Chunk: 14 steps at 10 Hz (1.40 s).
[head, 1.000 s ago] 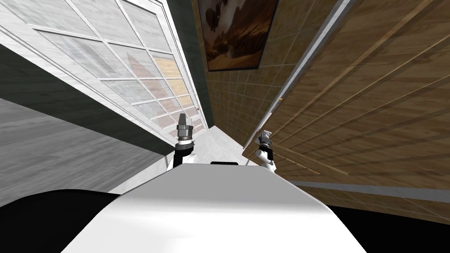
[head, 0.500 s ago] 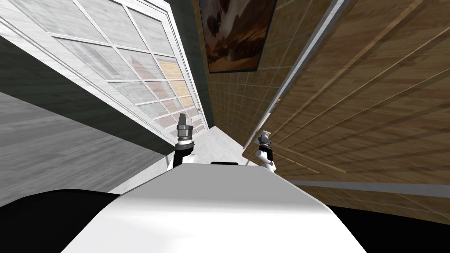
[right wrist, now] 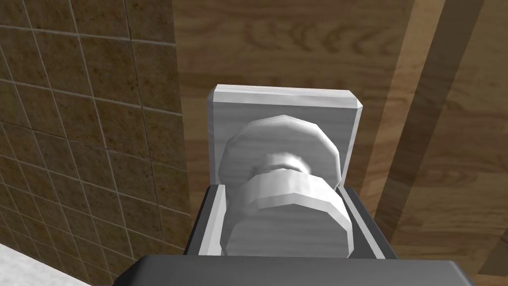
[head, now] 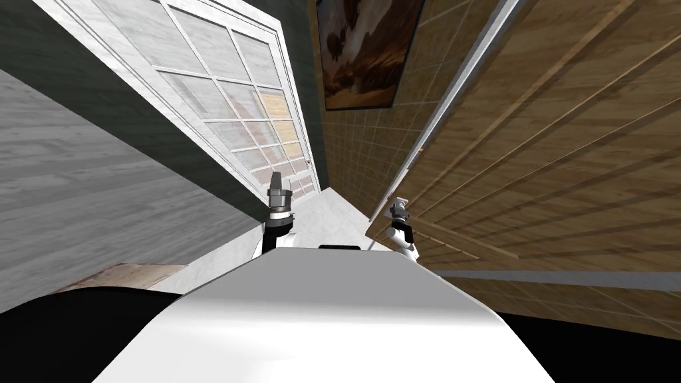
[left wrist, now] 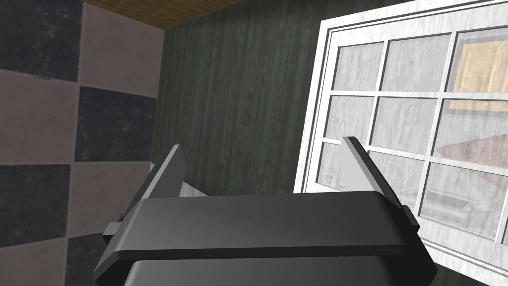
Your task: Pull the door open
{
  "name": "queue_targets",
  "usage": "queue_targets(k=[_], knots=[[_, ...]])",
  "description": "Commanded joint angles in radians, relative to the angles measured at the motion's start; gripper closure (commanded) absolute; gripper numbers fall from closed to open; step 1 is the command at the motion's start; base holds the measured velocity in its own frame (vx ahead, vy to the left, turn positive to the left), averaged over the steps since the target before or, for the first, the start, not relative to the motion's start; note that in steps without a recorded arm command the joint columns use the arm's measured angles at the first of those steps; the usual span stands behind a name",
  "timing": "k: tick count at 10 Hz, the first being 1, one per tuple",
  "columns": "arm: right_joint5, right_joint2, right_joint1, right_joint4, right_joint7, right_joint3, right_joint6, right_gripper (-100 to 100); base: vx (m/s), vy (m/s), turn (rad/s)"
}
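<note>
A brown wooden panelled door (head: 532,166) with a grey edge (head: 452,100) stands on my right. Its grey round knob (right wrist: 297,203) sits on a square grey plate (right wrist: 283,99). My right gripper (head: 398,207) (right wrist: 284,191) is shut on the knob, with a finger (right wrist: 212,223) pressed against each side. My left gripper (head: 275,178) (left wrist: 262,146) is raised in front of my chest, open with nothing between its fingers, and points toward a dark green wall (left wrist: 233,99).
A brown tiled wall (head: 346,153) (right wrist: 74,124) meets the door's edge and carries a framed painting (head: 366,53). A large white-framed window (head: 226,100) (left wrist: 412,124) runs along the left. A narrow strip of pale floor (head: 326,213) lies between them.
My head view has shifted: the window and painting slid right while the door and both grippers kept their places. The right gripper stays shut on the knob.
</note>
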<state>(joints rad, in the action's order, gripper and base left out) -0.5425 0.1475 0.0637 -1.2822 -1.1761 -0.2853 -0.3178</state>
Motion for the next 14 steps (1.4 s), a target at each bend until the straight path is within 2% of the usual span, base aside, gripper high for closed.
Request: queue_targets(k=[1, 5, 6, 7, 14], knots=[[-0.003, 0.011, 0.006, -0.008, -0.021, 0.02, -0.001, 100, -0.261, -0.004, 0.128], [-0.01, 0.039, 0.024, -0.023, -0.066, 0.066, -0.001, 100, -0.228, -0.033, 0.133], [-0.009, 0.035, 0.024, -0.016, -0.059, 0.06, 0.003, 100, -0.092, -0.004, 0.035], [-0.008, 0.045, 0.031, -0.018, -0.074, 0.078, 0.002, 100, -0.157, -0.013, 0.129], [-0.004, 0.096, 0.052, -0.036, -0.131, 0.144, -0.009, 100, -0.224, -0.027, 0.117]])
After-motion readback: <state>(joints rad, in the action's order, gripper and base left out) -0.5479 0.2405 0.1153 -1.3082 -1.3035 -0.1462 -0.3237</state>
